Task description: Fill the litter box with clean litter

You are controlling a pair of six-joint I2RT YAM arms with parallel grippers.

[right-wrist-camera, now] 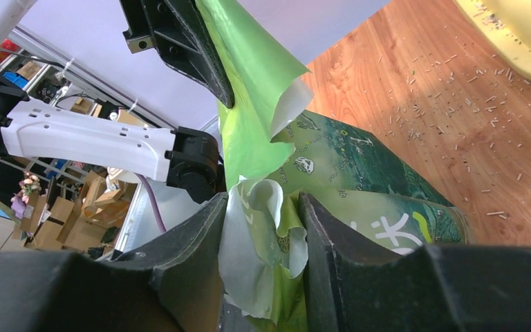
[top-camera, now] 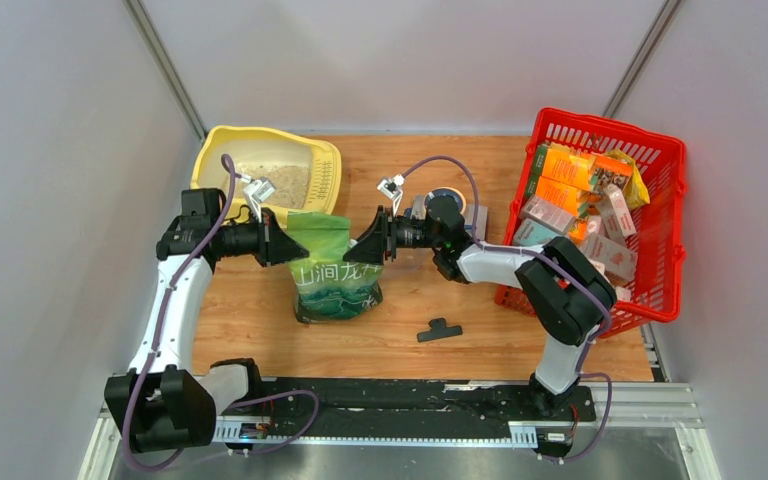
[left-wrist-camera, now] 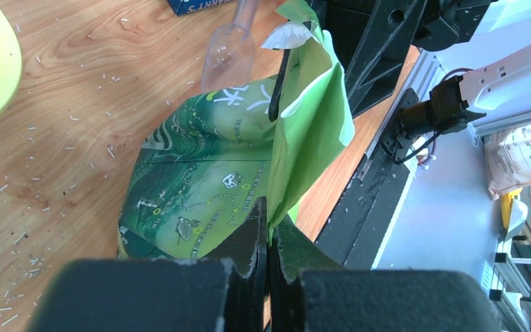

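The green litter pouch (top-camera: 335, 280) with white characters stands upright on the wooden table, its top open. My left gripper (top-camera: 302, 243) is shut on the pouch's left top edge; in the left wrist view (left-wrist-camera: 271, 223) the thin green flap is pinched between the jaws. My right gripper (top-camera: 356, 245) is closing on the right top edge; in the right wrist view (right-wrist-camera: 263, 238) crumpled pouch (right-wrist-camera: 359, 166) film fills the gap between the jaws. The pale yellow litter box (top-camera: 222, 140) lies behind at the far left, with beige litter (top-camera: 282, 182) on its floor.
A red basket (top-camera: 660, 160) full of orange and pink cartons stands at the right. A small black part (top-camera: 440, 329) lies on the table in front of the pouch. Spilled granules (right-wrist-camera: 449, 90) are scattered on the wood. A tape roll (top-camera: 450, 194) sits behind the right wrist.
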